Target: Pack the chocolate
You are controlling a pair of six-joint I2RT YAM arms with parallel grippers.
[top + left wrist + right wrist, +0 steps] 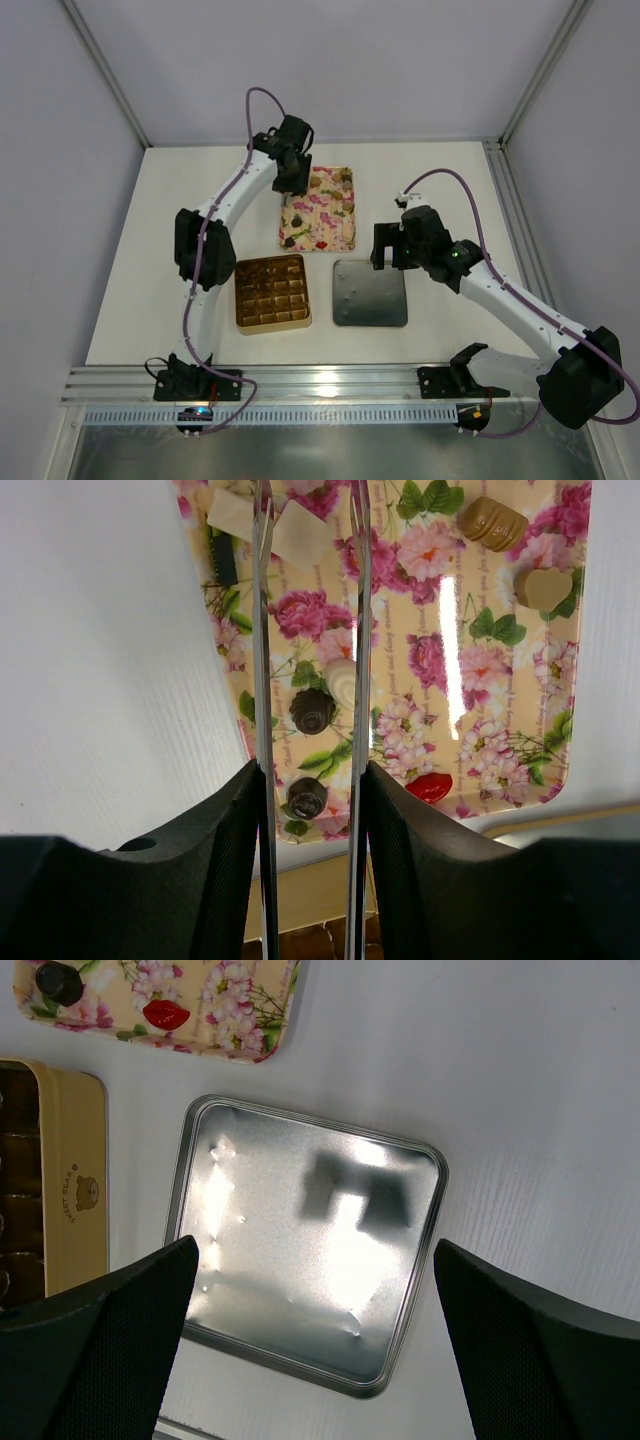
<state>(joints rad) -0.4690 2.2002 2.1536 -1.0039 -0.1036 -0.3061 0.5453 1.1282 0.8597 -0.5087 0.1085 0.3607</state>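
The dark-brown square chocolate pieces (270, 288) sit in a grid inside the square gold box (272, 323). The box rests on the white worktop (140, 250) towards the near edge, left of centre. Just to its right, across a narrow strip of bare worktop, lies the square silver metal lid (370, 293), hollow side up, its left rim running parallel to the box's right wall. Beyond both lies the rectangular pink-floral tray (340, 215); its near rim is close to the box's far right corner and the lid's far left corner but touches neither.

The left hand (287, 195) is over the tray's left side. Its two thin metal blades (262, 680) stand a narrow gap apart, running along the tray's left rim. A dark swirled sweet (313, 710) and a white square one (300, 535) show between them on the tray, while a red lip-shaped sweet (430, 786) lies to the right (near the tray's rounded corner). The blade tips run out of the wrist view, so whether they pinch anything cannot be told.

The right hand (315, 1248) hangs over the lid, spread wide and grasping nothing, its fingers at the lid's far edge.

Broad bare worktop lies left of the box and right of the lid. The left arm's dark elbow (195, 245) stands just beside the box's left wall. A ribbed aluminium rail (330, 382) closes the near side.
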